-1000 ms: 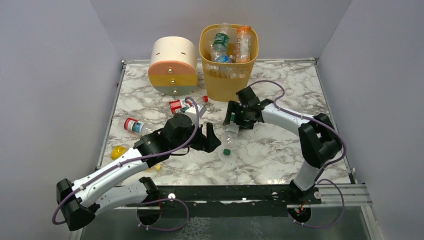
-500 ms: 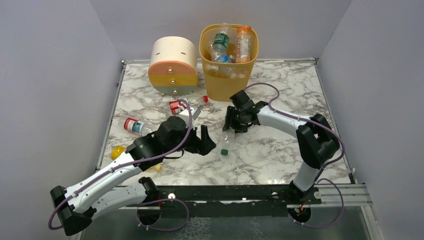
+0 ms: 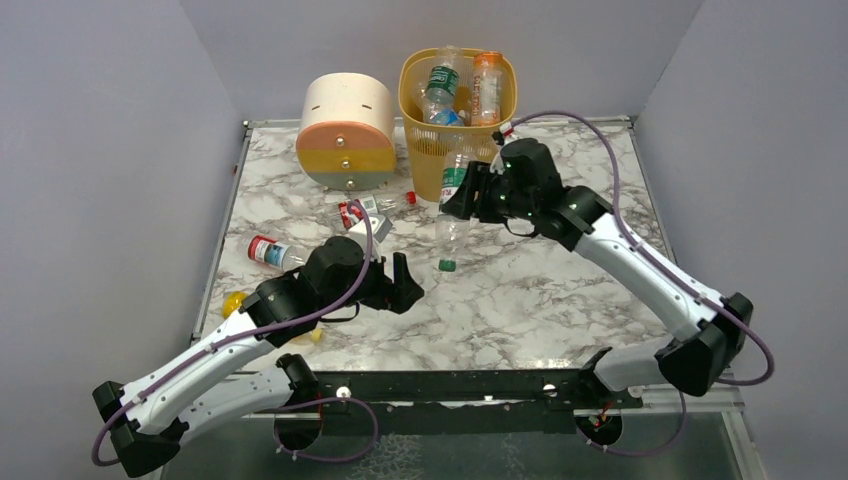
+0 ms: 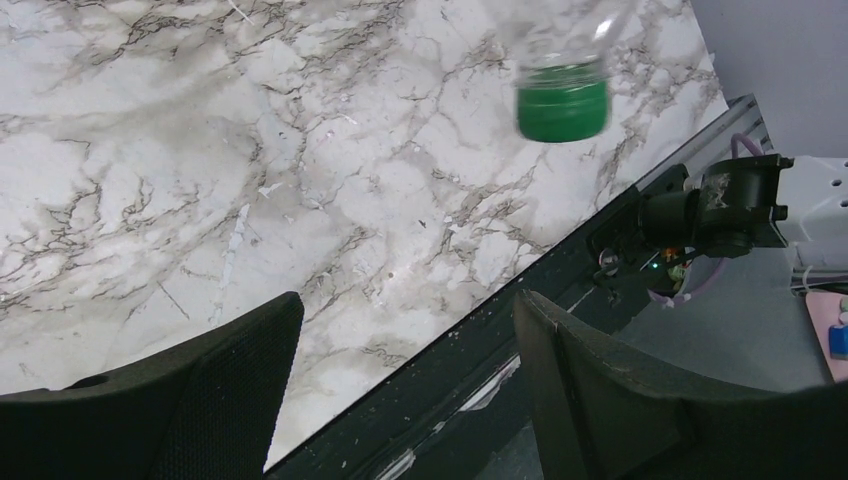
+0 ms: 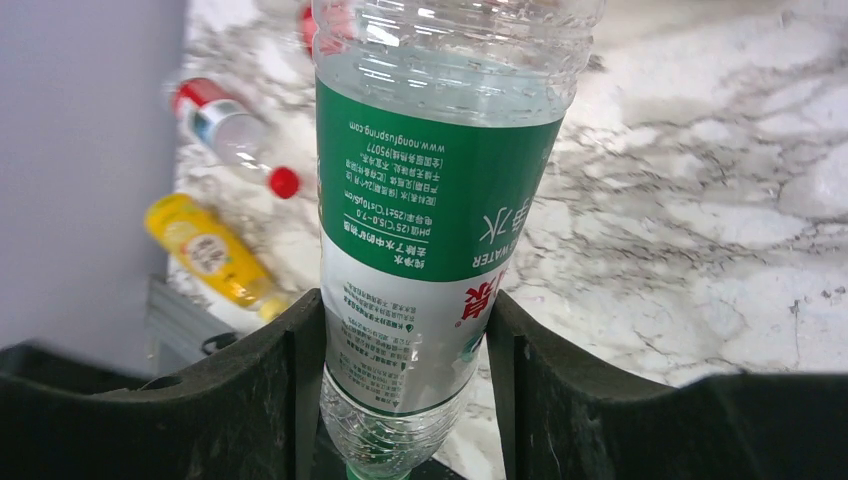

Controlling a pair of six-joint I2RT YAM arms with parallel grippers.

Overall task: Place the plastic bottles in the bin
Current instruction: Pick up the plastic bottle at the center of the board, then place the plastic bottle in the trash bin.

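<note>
The left wrist view's top edge is cutting off the clear bottle (image 4: 560,40), leaving a blurred neck and green cap (image 4: 562,98). In the right wrist view both its ends are running out of frame. From above, the left arm (image 3: 280,300) is covering a yellow bottle (image 3: 236,301), seemingly across its middle.

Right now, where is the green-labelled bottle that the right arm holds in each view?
Top external: green-labelled bottle, centre, by the bin, in the right gripper.
Left wrist: only its green cap, top edge.
Right wrist: fills the centre, between the fingers.
Shared landmark: the marble tabletop.
</note>
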